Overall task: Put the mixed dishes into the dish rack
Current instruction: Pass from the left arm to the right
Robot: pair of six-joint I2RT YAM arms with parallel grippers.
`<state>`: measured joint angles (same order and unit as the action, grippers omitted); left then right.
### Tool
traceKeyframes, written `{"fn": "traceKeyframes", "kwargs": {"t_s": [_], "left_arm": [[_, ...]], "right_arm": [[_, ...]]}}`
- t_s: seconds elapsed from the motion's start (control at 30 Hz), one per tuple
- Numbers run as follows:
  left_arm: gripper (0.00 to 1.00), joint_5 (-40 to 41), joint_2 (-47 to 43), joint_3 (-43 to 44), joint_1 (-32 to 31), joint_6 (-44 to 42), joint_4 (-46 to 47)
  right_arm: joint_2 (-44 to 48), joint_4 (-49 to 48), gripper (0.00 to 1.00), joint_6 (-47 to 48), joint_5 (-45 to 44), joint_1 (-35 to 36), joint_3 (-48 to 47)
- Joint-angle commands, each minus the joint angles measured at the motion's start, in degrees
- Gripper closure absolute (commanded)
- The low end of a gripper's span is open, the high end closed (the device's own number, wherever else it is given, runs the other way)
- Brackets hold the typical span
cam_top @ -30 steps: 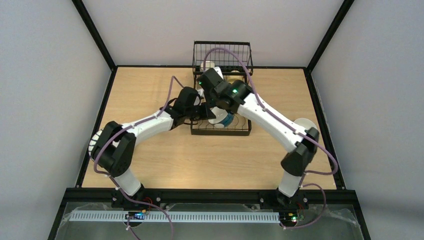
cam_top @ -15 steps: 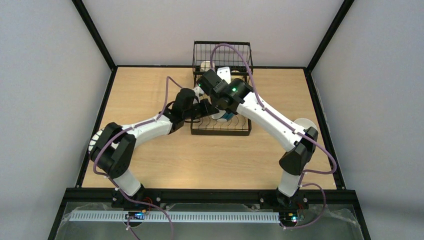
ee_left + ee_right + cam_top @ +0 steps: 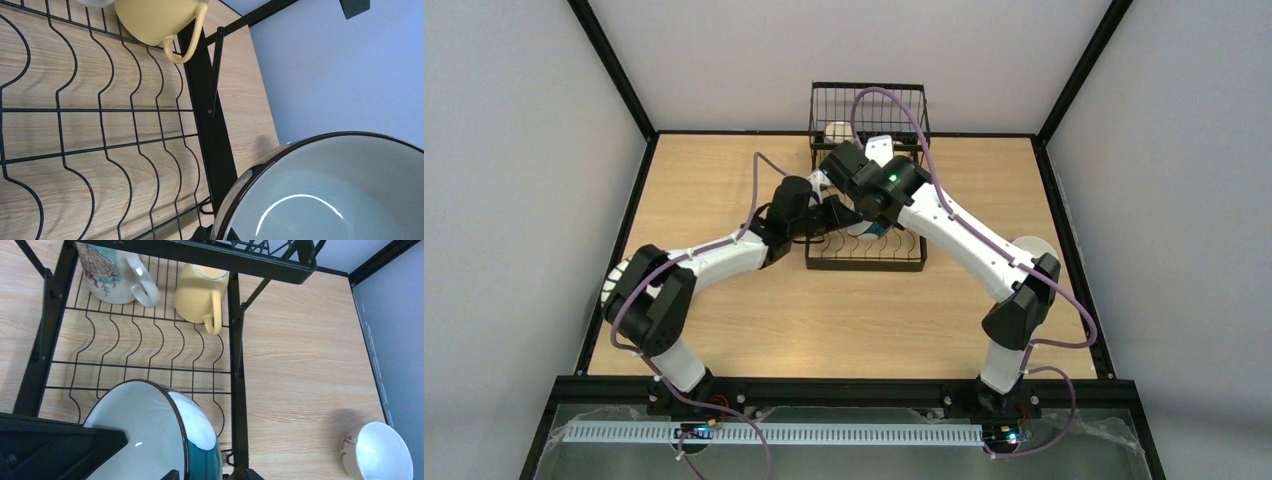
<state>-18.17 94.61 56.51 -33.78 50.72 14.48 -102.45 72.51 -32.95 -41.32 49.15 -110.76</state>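
Observation:
The blue-outside white bowl stands tilted on edge over the near right part of the dish rack's slotted lower level. My left gripper is shut on its dark rim, and the bowl's pale inside fills the lower right of that view. My right gripper is open, one finger inside the bowl and one outside its teal wall. A yellow mug and a beige mug with a shell print lie at the rack's far end under the upper basket. From above, both wrists crowd over the bowl.
A cream bowl sits upright on the table to the right of the rack. The rack's black corner post runs close by the held bowl. The upper basket rises at the back. Grey walls enclose the table.
The left gripper has shifted slightly toward the rack's far end, and the right one slightly to the right. The right jaws narrowed a touch around the bowl's wall.

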Motion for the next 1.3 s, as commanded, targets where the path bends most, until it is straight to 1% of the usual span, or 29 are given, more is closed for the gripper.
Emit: {"fn": "traceKeyframes", "kwargs": {"t_s": [0.0,0.13,0.2,0.23,0.3,0.37,0.57,0.73,0.77,0.8,0.83,1.0,1.27], "left_arm": [[0.98,-0.28,-0.45,-0.79,0.2,1.53,6.18],[0.98,-0.73,0.04,-1.4,0.2,2.87,7.9],[0.98,-1.43,0.51,-1.4,0.2,3.57,8.69],[0.98,-1.7,0.71,-1.48,0.21,3.86,9.02],[0.98,-1.92,0.76,-1.49,0.2,4.16,9.38],[0.98,-1.94,0.57,-1.49,0.2,4.21,9.46],[0.98,-2.36,0.49,-1.61,0.29,5.53,10.58],[0.98,-2.58,1.13,-2.48,0.25,8.08,13.67],[0.98,-2.59,1.25,-2.73,0.29,8.79,14.52],[0.98,-2.67,1.39,-2.94,0.29,9.59,15.49],[0.98,-2.84,1.7,-3.06,0.25,10.29,16.65],[0.98,-3.55,2.23,-3.27,0.5,12.64,19.1],[0.98,-4.98,2.99,-5.42,1.24,18.09,25.83]], "right_arm": [[-1.62,4.11,0.27,-2.98,-2.71,-0.14,-1.47],[-1.78,4.37,0.27,-5.48,-2.48,-0.34,-1.38],[-0.58,1.57,0.24,-5.55,-0.66,-0.43,-0.59],[0.23,0.11,0.22,-5.21,0.21,-0.5,0.05],[1.5,-1.54,0.13,-5.15,1.5,-0.92,1.01],[1.66,-1.42,0.1,-5.27,2.37,-1.45,1.03],[0.99,0.92,0.09,-8.83,2.71,-1.77,1.37],[0.21,2.39,0.08,-12.62,3.44,-2.07,1.25],[0.04,2.73,0.06,-13.61,3.58,-2.12,1.11],[-0.2,3.21,0.01,-15.1,3.73,-2.12,1.0],[-0.32,3.37,0.0,-15.67,3.98,-2.12,0.99],[-0.64,4.18,0.0,-18.81,3.81,-2.25,0.58],[0.21,3.91,0.0,-20.97,4.31,-2.96,1.77]]}}
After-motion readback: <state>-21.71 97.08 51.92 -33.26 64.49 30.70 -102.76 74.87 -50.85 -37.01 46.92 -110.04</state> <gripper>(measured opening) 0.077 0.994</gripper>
